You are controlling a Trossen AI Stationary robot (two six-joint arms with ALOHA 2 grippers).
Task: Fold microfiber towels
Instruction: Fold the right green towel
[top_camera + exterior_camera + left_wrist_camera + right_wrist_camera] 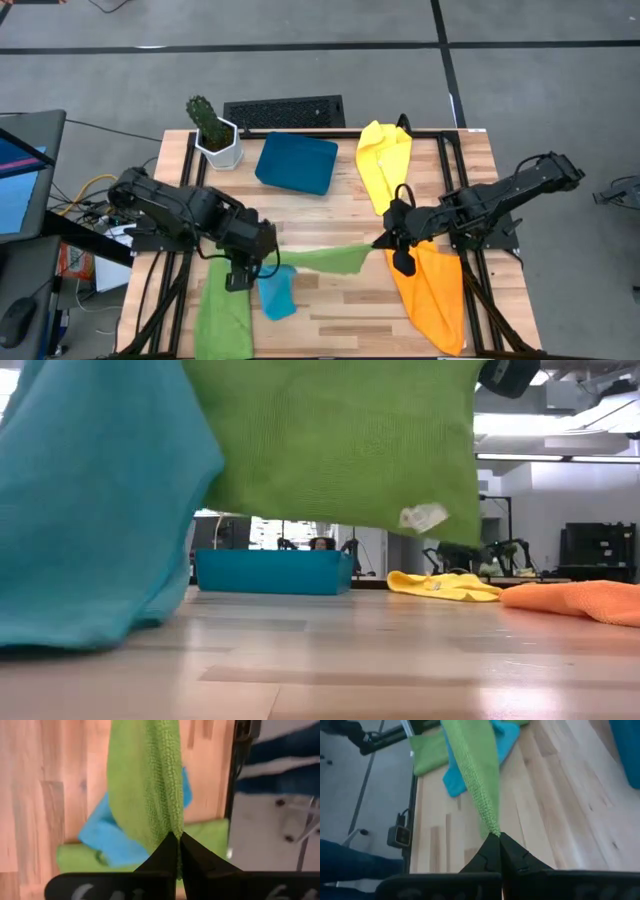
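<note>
We see two arms of the same build, dark all over, close to black, each made of blocky rounded segments joined at thick joints. On the left arm [175, 210] the housings look bulky and matte. The right arm [500, 195] shows a slimmer, longer link, with a thin black cable looping near its wrist. Each ends in a pincer with two flat black fingers that taper to a narrow tip: the left pincer [179, 840] and the right pincer [497, 839]. Pale markings sit on the bar behind the fingers [162, 855], too blurred for us to read.
</note>
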